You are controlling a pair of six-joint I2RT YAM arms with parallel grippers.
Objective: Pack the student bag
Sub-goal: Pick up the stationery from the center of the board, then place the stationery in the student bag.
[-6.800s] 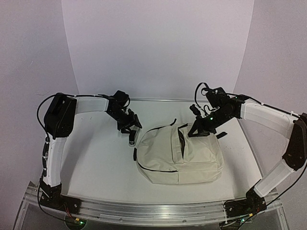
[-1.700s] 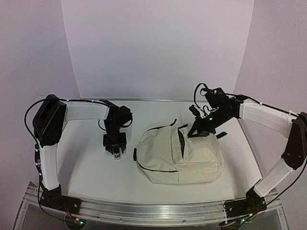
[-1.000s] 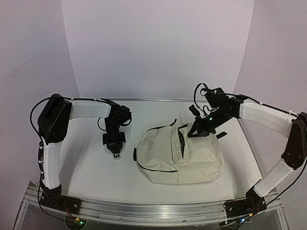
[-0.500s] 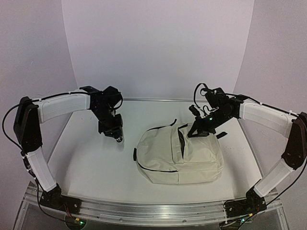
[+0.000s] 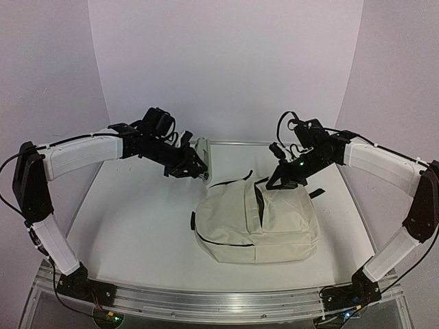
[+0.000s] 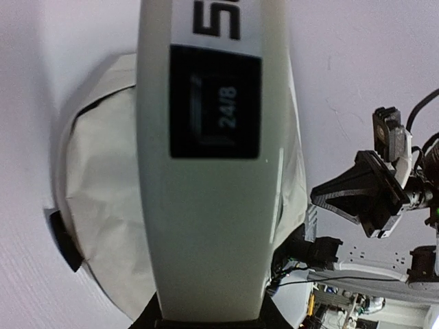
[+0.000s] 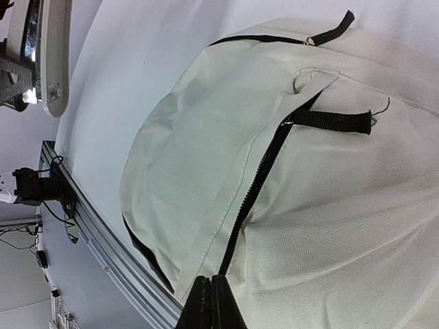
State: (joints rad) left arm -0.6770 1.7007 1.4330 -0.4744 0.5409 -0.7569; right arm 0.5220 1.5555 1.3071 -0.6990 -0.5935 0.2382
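Left gripper point(image 5: 193, 164) is clamped on a white stapler with a black label point(image 6: 206, 171), held in the air near the far edge of the large cream-beige fabric student bag point(image 5: 254, 226). The bag lies flat on the table, right of centre. Right gripper point(image 7: 210, 301) is closed in the air above the bag, near the black zipper point(image 7: 254, 192). Risks: the zipper slit looks narrow, so the stapler may snag the flap or slip from its hold. White table point(image 5: 130, 226); pale curved backdrop point(image 5: 226, 68); aluminium rail point(image 5: 219, 301) along the near edge.
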